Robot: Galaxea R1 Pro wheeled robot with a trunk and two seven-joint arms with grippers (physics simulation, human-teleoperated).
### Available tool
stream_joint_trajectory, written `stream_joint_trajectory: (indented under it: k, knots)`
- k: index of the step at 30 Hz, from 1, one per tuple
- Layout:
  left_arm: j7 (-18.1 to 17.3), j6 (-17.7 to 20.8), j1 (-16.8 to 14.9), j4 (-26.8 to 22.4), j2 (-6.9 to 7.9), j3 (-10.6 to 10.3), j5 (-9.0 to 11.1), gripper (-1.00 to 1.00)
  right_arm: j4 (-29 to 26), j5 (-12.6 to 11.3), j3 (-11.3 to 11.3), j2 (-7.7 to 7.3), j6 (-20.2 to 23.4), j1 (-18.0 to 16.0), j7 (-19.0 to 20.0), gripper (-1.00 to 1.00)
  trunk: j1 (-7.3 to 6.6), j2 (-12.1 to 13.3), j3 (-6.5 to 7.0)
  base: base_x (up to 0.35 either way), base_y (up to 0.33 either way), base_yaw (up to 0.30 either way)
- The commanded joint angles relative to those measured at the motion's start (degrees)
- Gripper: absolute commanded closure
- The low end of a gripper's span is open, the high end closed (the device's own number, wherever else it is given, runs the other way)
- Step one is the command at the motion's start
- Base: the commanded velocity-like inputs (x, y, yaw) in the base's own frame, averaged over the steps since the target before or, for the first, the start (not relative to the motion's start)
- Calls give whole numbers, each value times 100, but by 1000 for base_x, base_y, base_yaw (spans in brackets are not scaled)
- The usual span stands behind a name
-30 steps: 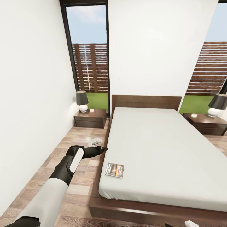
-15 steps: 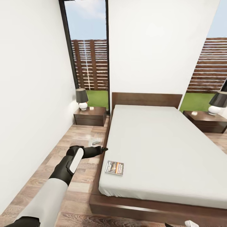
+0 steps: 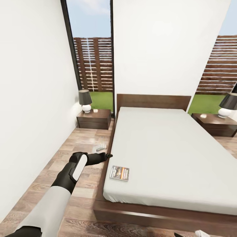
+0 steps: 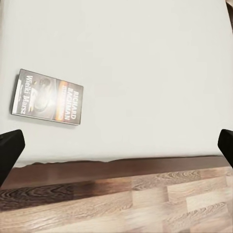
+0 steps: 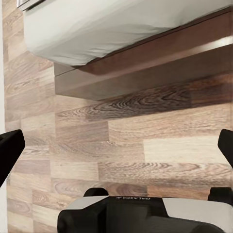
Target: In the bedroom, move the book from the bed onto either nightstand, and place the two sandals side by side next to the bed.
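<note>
Head view first: the book (image 3: pixel 119 173) lies flat on the bed (image 3: pixel 171 154), right at the mattress's near corner on the side facing the left-hand nightstand (image 3: pixel 94 118). The left gripper (image 3: pixel 107 155) is held out at the foot end of the bed, further from the headboard than the book. So the book sits ahead of the tool toward the headboard, and off to its left. Its long axis runs roughly across the bed, not along it. From here I can't tell whether the fingers are apart or together; they're too small and dark. The left arm looks like the obvious pick, since the right one barely peeks in off the foot of the bed.

Left wrist view: the book (image 4: pixel 47 96) shows its cover with white lettering and an orange band, resting on the grey mattress near the bed's edge, with the dark frame and floor beyond. Both fingertips sit at opposite edges of the picture, so the left gripper (image 4: pixel 116 145) is spread wide with nothing between. The book is off toward one finger rather than centred, so I'd guess the hand needs to shift that way and line up across the book's short side.

Right wrist view: the right gripper (image 5: pixel 116 145) is also wide open and empty, looking at the bed's wooden base (image 5: pixel 160 60) and floor planks.
</note>
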Motion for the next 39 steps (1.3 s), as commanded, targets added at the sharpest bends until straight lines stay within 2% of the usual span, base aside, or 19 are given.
stream_joint_trajectory:
  k: [1,14,17,18,20,26,29,30,32,34,36,39]
  knots:
    - [-27,22,-5,-3,0,6,-25,-100,10,-38,49,-3,-23,-7,18,-100,3,-13,-22,0,0,0]
    - [-31,22,-5,-2,-3,3,-25,-100,3,10,78,-24,13,-7,133,-100,3,-13,-139,0,0,0]
    - [-34,22,-5,-2,-6,0,-25,-100,2,23,82,-29,20,-7,324,-100,3,-13,-166,0,0,0]
    - [-34,22,-5,-3,-6,0,-25,-100,-1,26,82,-34,22,-7,501,-100,3,-13,-175,0,0,0]
    - [-35,22,-5,-1,-7,-1,-25,-100,-2,30,84,-167,27,-7,1098,-100,3,-13,-193,0,0,0]
    - [-36,22,-3,-3,-8,0,-25,-100,5,28,84,-529,33,-7,2027,-100,3,-13,-247,0,0,0]
    - [-36,22,-4,-3,-8,0,-25,-100,9,17,80,-679,34,-7,2221,-100,3,-13,-274,0,0,0]
    - [-36,22,-2,-3,-8,-1,-25,-100,11,11,81,-829,34,-7,2307,-100,3,-13,-283,0,0,0]
    - [-36,22,-1,-3,-8,1,-25,-100,11,9,83,-937,34,-7,2338,-100,3,-13,-302,0,0,0]
    - [-36,22,1,-1,-8,3,-25,-100,12,2,84,-1109,34,-7,2373,-100,3,-13,-320,0,0,0]
    - [-36,22,1,-2,-8,0,-25,-100,13,-1,85,-1201,35,-7,2389,-100,3,-13,-338,0,0,0]
    - [-36,22,2,-3,-8,-1,-25,-100,13,10,87,-1228,40,-7,2394,-100,3,-13,-365,0,0,0]
